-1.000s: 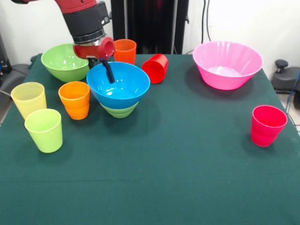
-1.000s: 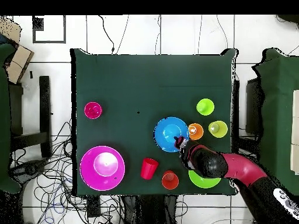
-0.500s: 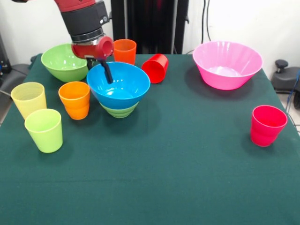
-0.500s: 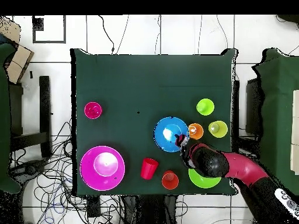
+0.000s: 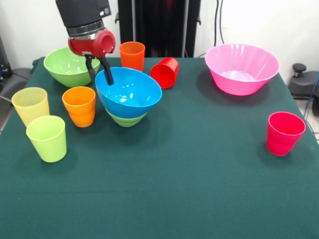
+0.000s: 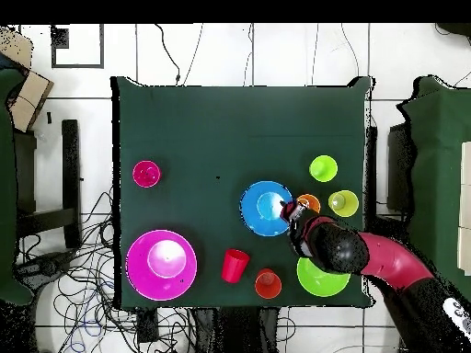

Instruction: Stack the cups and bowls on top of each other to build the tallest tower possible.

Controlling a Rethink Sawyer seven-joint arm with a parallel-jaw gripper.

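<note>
1. At the left of the front view, a pale yellow cup (image 5: 30,104) stands upright on the green table (image 5: 199,174), with a lime green cup (image 5: 47,138) just in front of it.
2. Behind them, near the table's far edge, sits a large light green bowl (image 5: 67,65), open side up.
3. An orange cup (image 5: 79,106) stands upright just left of the blue bowl (image 5: 129,92).
4. My claw (image 5: 98,74) hangs over the blue bowl's left rim, wide open: one finger is inside the bowl and the other outside.
5. The blue bowl is tilted, its left rim raised, and it rests in a small light green bowl (image 5: 125,120) that sits on the table. These two make the only stack so far.
6. A second orange cup (image 5: 132,55) stands upright behind the blue bowl.
7. A red cup (image 5: 165,72) lies on its side to the right of that, its mouth turned toward the front left.
8. A large pink bowl (image 5: 241,68) sits empty at the far right.
9. A pinkish-red cup (image 5: 283,133) stands alone, well apart, near the right edge.
</note>
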